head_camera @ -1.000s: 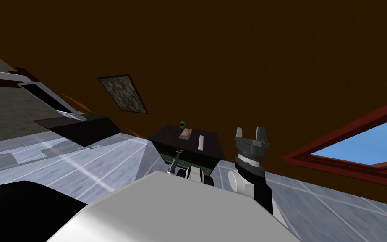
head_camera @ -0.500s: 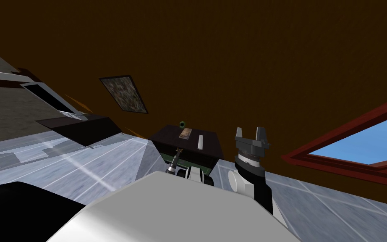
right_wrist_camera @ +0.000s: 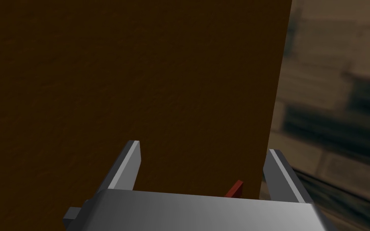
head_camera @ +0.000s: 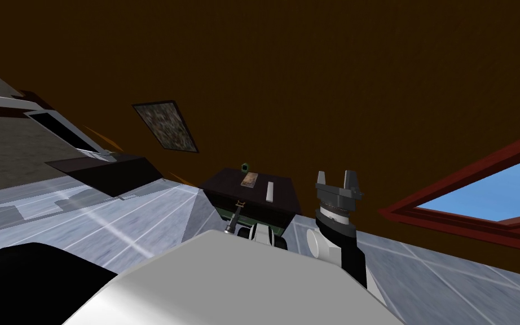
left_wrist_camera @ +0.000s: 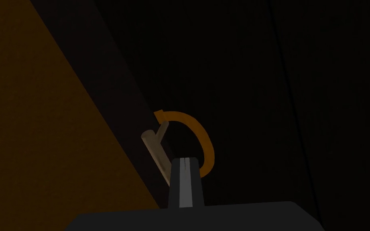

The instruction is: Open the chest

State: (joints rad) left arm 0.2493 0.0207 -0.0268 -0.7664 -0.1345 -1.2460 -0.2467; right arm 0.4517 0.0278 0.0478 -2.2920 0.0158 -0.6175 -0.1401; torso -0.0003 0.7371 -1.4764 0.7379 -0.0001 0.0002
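Left wrist view: my left gripper (left_wrist_camera: 185,160) has its blades pressed together, tips overlapping the curved orange ring handle (left_wrist_camera: 200,134) on the dark box-shaped chest (head_camera: 250,190). The chest stands at the grey tiled floor's (head_camera: 112,225) far edge. My right gripper (head_camera: 336,179) is spread, raised beside the chest.

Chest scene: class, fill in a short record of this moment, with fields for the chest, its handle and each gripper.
chest: dark box by the brown wall
on top: small green thing, tan flat thing, white bar
handle: orange ring beside a pale bar
left gripper: fingers shut, tips at the ring's lower end; cannot tell if pinching it
right gripper: open, raised beside the chest, holding nothing
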